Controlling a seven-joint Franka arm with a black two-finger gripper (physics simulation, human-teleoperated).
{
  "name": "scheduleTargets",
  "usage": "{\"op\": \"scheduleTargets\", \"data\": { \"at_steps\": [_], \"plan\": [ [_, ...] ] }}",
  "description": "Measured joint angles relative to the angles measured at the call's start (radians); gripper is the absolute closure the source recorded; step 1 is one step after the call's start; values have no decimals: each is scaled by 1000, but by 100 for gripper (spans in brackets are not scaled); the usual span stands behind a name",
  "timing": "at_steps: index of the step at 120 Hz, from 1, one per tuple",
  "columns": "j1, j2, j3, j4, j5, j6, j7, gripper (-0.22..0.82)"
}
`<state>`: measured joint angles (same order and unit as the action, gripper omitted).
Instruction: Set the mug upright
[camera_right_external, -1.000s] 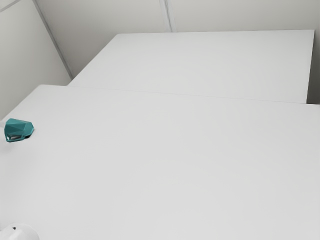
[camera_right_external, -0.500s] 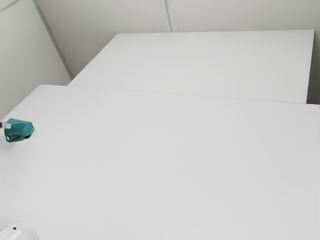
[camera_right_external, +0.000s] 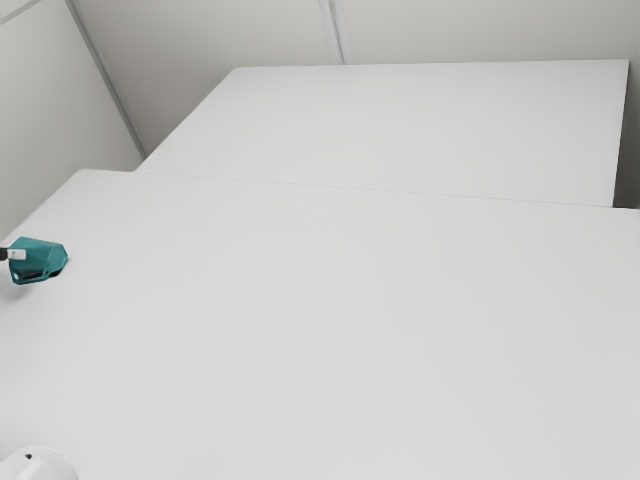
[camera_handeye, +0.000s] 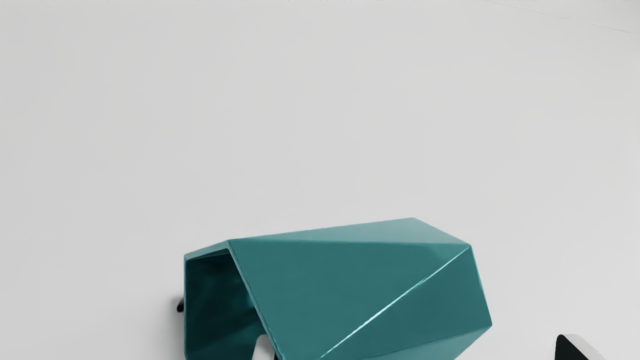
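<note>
My gripper (camera_right_external: 12, 254) reaches in from the exterior view's left edge, its pale tip against or in front of the teal faceted mug (camera_right_external: 46, 260). The mug lies on its side on the white table (camera_right_external: 330, 320). In the wrist view, the gripper (camera_handeye: 419, 348) stands open, fingers wide apart. One fingertip (camera_handeye: 262, 348) is at the open mouth of the mug (camera_handeye: 370, 285), close by the rim; the other (camera_handeye: 575, 348) stands off beyond the closed end, with a gap. I cannot make out the handle clearly.
A white rounded object (camera_right_external: 38, 466) sits at the exterior view's lower left corner. Behind the near table, a second white surface (camera_right_external: 400, 125) adjoins it, with pale walls (camera_right_external: 230, 30) at the back.
My gripper has come in from the exterior view's left edge to the mug and, over the last half second, shifted slightly further and lower. The mug has not visibly moved.
</note>
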<state>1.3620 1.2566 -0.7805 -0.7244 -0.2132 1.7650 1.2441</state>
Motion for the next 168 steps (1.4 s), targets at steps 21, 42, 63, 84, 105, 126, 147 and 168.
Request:
{"op": "scheduleTargets", "data": {
  "at_steps": [21, 42, 63, 84, 105, 126, 147, 168],
  "plan": [
    [14, 10, 0, 0, -33, -19, 16, 0],
    [24, 19, 0, 0, -51, -33, 30, 0],
    [33, 25, -2, 0, -67, -50, 45, 0],
    [48, 30, -9, 1, -76, -73, 58, 0],
    [53, 31, -14, 6, -80, -69, 74, 0],
    [59, 34, -15, 8, -81, -47, 88, 0],
    [48, 48, -17, 30, -81, -20, 101, 0],
    [33, 70, -22, 63, -81, -5, 112, 0]
  ]
}}
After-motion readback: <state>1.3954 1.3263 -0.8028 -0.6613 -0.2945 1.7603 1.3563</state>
